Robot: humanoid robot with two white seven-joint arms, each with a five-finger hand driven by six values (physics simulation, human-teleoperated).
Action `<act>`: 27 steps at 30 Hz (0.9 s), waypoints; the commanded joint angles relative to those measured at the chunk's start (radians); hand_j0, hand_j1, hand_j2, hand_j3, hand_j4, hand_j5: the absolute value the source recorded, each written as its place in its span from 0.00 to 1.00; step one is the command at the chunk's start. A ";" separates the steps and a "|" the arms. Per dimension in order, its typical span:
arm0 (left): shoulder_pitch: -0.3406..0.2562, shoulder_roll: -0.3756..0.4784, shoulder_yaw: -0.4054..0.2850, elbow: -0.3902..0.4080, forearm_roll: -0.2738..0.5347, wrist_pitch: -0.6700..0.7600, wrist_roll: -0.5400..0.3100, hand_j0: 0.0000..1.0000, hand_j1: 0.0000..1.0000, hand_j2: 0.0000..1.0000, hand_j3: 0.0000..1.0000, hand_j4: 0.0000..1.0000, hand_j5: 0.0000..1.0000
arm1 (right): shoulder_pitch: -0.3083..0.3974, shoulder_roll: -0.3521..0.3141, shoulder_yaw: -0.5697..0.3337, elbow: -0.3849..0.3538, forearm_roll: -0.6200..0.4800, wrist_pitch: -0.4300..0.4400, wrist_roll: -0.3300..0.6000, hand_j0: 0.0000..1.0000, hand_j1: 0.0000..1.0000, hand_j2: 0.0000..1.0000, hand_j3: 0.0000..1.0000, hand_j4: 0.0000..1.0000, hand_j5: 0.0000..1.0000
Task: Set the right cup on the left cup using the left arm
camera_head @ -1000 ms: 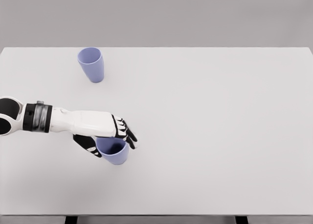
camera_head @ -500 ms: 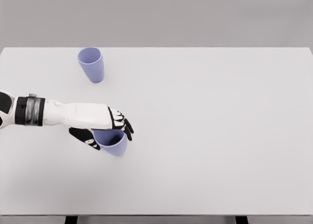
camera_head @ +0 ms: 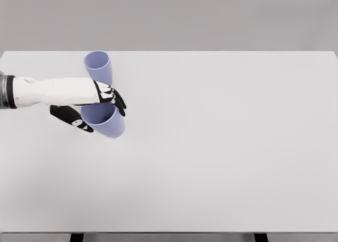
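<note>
Above the white table point(camera_head: 222, 147), one cup point(camera_head: 104, 120) is gripped by the closed left hand point(camera_head: 95, 107) just before the standing cup point(camera_head: 99, 67); alignment over its rim, then lowering, is judged necessary.

A single head camera looks down and forward from above the near edge of the white counter point(camera_head: 222, 147), taking in almost its whole top. The far edge meets a plain grey backdrop; the left arm enters from the left.
</note>
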 commanded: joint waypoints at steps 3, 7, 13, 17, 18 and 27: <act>-0.018 0.002 -0.009 0.040 -0.003 0.001 0.002 0.50 0.50 0.50 0.50 0.50 0.50 | 0.000 0.000 0.000 0.000 0.000 0.000 0.000 1.00 1.00 1.00 1.00 1.00 1.00; -0.077 -0.004 -0.028 0.078 -0.022 0.019 0.002 0.50 0.50 0.50 0.50 0.50 0.50 | 0.000 0.000 0.000 0.000 0.000 0.000 0.001 1.00 1.00 1.00 1.00 1.00 1.00; -0.167 -0.034 -0.097 0.178 -0.026 0.019 0.002 0.50 0.50 0.50 0.50 0.50 0.50 | 0.000 0.000 0.000 0.000 0.000 0.000 0.001 1.00 1.00 1.00 1.00 1.00 1.00; -0.207 -0.073 -0.131 0.247 -0.026 0.019 0.002 0.50 0.50 0.50 0.50 0.50 0.50 | 0.000 0.000 0.000 0.000 0.000 0.000 0.000 1.00 1.00 1.00 1.00 1.00 1.00; -0.219 -0.080 -0.133 0.261 -0.026 0.019 0.002 0.50 0.50 0.50 0.50 0.50 0.50 | 0.000 0.000 0.000 0.000 0.000 0.000 0.000 1.00 1.00 1.00 1.00 1.00 1.00; -0.330 -0.094 -0.191 0.333 -0.015 0.019 0.002 0.50 0.50 0.50 0.50 0.50 0.50 | 0.000 0.000 0.000 0.000 0.000 0.000 0.000 1.00 1.00 1.00 1.00 1.00 1.00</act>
